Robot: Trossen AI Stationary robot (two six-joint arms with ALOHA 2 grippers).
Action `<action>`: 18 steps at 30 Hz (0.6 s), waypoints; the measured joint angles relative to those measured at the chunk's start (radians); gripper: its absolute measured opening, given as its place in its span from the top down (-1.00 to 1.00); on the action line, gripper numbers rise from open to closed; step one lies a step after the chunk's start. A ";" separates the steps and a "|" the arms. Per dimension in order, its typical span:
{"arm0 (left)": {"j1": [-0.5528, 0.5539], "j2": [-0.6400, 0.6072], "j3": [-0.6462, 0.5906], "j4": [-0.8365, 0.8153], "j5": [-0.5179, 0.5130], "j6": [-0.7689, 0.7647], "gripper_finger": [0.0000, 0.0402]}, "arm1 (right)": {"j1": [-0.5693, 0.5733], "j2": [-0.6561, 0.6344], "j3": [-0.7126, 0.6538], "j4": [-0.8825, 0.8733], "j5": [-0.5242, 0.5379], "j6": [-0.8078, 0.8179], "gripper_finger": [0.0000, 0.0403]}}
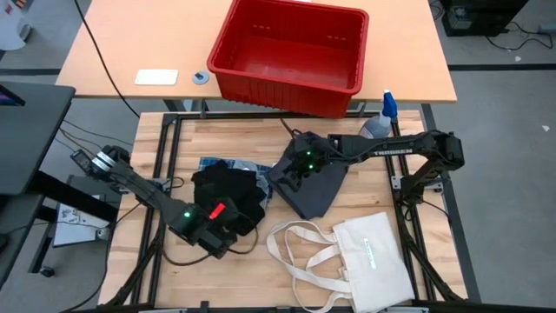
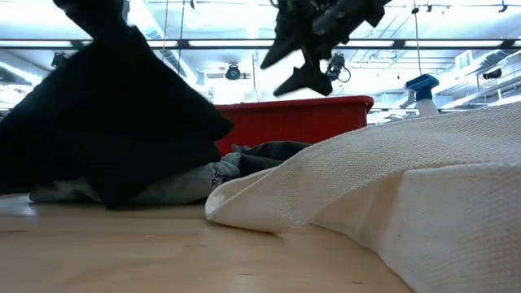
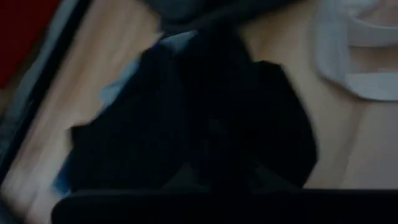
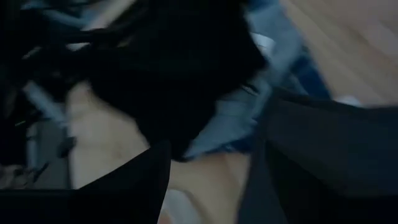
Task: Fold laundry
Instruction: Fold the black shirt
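High view showed the slatted wooden table [image 1: 174,139] carrying a cream canvas tote bag [image 1: 373,261] near its front, a soft black garment [image 1: 228,189] heaped left of centre over a blue-white plaid piece [image 1: 211,163], and a dark grey garment [image 1: 317,193] just beside them. The left gripper [image 1: 228,228] sat at the black heap's front edge, lifting black cloth; its fingers could not be made out. The right gripper [image 4: 208,180] hung above the grey piece, fingers [image 4: 134,183] spread and empty.

Tote bag [image 1: 375,261] right of laundry [image 1: 228,198]
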 joint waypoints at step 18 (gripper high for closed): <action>-0.011 -0.140 0.040 -0.375 0.011 -0.666 0.95 | 0.105 0.229 0.000 0.366 -0.092 -0.165 -0.33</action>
